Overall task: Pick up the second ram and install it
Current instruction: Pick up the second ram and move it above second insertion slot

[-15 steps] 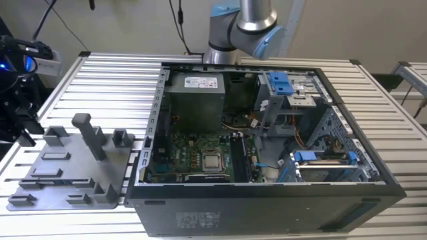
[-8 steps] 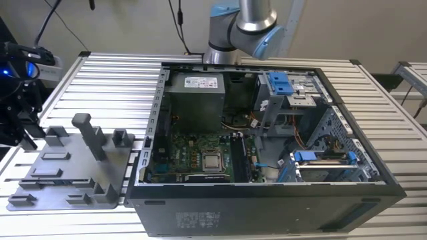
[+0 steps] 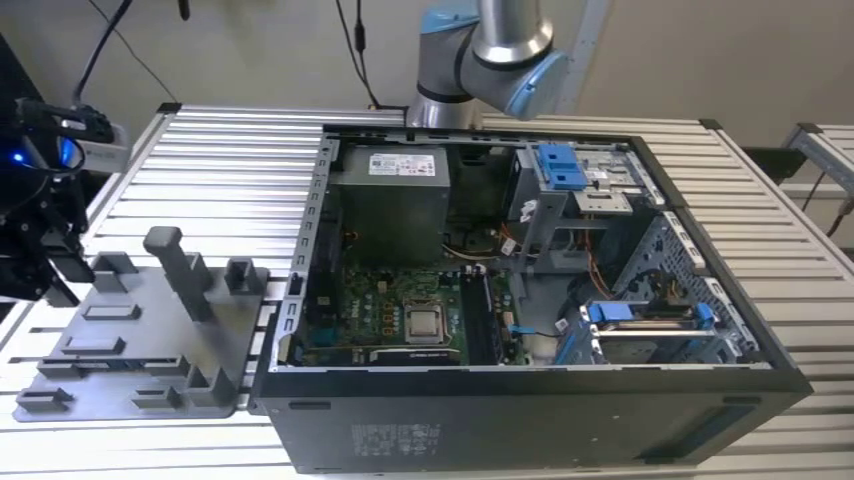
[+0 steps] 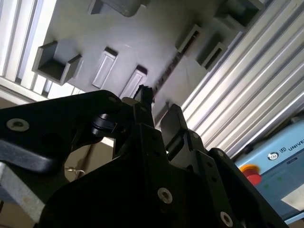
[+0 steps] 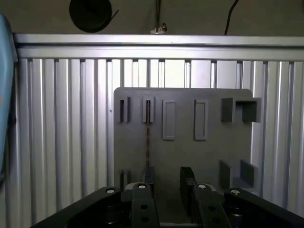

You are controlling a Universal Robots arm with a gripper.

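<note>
The second ram [image 5: 147,137] stands on edge in a slot of the grey holder plate [image 5: 213,156], so it looks like a thin dark line. It appears again as a thin dotted strip [image 4: 167,70] in the second wrist view. My gripper [image 5: 167,183] hovers over the near end of the plate, open, with nothing between the fingers. One finger [image 5: 147,176] lines up with the ram's near end, and the other finger [image 5: 188,179] is off to its side. In the exterior view my gripper [image 3: 60,285] hangs at the far left, beside the holder plate [image 3: 147,340].
The open PC case [image 3: 534,400] lies to the exterior view's right of the plate, with the motherboard [image 3: 400,310], CPU socket [image 3: 424,322] and long slots [image 3: 483,320] inside. A tall grey post [image 3: 180,270] rises from the plate. Everything rests on a ribbed metal table [image 3: 214,150].
</note>
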